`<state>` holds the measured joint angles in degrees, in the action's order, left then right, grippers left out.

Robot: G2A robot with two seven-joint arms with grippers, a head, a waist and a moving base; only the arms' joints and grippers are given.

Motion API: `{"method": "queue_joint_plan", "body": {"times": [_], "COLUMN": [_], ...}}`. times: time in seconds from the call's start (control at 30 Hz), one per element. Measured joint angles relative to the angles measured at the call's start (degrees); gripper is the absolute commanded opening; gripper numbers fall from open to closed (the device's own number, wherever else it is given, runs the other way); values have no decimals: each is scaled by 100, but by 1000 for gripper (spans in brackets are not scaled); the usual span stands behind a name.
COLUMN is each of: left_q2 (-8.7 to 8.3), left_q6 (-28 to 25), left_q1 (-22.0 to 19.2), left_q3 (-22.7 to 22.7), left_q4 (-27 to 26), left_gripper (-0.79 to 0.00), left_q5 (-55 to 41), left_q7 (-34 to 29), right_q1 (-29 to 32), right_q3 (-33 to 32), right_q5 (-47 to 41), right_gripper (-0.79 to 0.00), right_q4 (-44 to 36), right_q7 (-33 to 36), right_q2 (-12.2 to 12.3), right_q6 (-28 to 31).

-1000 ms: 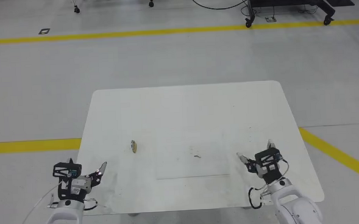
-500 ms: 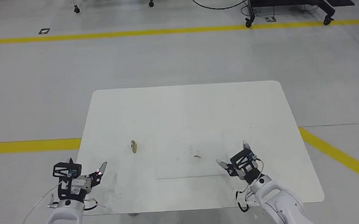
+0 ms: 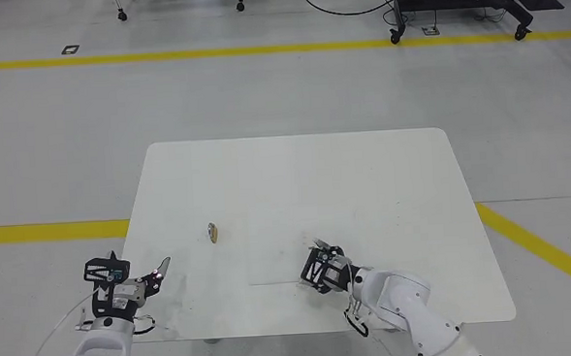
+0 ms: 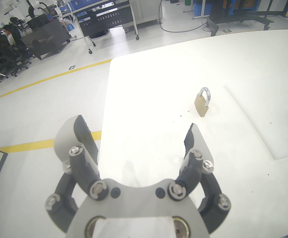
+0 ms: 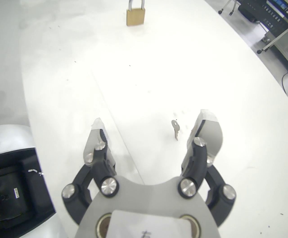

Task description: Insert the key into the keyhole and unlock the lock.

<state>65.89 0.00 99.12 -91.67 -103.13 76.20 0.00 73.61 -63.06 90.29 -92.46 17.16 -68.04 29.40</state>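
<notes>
Right gripper (image 5: 153, 119) is wide open and holds nothing. It hangs low over the white table (image 3: 295, 168) near the front edge, right at the key (image 5: 175, 129). The small silver key lies flat on the tabletop inside the gap between the fingers, but off the midline and just beside the inner face of one finger (image 5: 203, 128). I cannot tell whether it touches that finger. Its long axis runs roughly along the way the gripper points, with the round bow at the far end and the blade pointing back toward the wrist. Closing the fingers would therefore pinch across the key's width, not its length. Judgement: a small sideways shift to centre the key, then a descent, since a flat thin key is hard to get under. The right arm is clearly the nearer one to the key. The brass padlock (image 5: 135, 17) sits well apart from the key, farther in on the table and toward the left arm's side. It seems to stand upright with its steel shackle up and closed, and I cannot tell which face has the keyhole. Left gripper (image 4: 135, 122) is also spread wide and empty, at the table's near left corner, pointing to the far side with the padlock off to its right, and somewhat nearer to it than the right. For writing, there is a white label on the right wrist plate with its print cut off, not readable. I can make out no marking on the padlock body.
</notes>
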Motion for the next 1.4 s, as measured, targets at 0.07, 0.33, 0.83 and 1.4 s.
{"method": "queue_joint_plan", "body": {"times": [0.07, 0.33, 0.83, 1.4], "left_q2": [0, 0, 0, 0], "left_q6": [0, 0, 0, 0], "left_q1": [0, 0, 0, 0], "left_q3": [0, 0, 0, 0], "left_q4": [0, 0, 0, 0], "left_gripper": [0, 0, 0, 0], "left_q5": [0, 0, 0, 0], "left_q7": [0, 0, 0, 0], "right_q1": [-137, -299, -98, 458], "right_q3": [82, 137, -187, -738], "right_q5": [-71, -134, -209, -3074], "right_gripper": [-397, -471, -785, -785], "right_q4": [136, 326, 90, 250], "right_q7": [99, 95, -313, -1683], "right_q2": [-36, -76, -21, -76], "right_q6": [-124, -359, -444, -344]}}
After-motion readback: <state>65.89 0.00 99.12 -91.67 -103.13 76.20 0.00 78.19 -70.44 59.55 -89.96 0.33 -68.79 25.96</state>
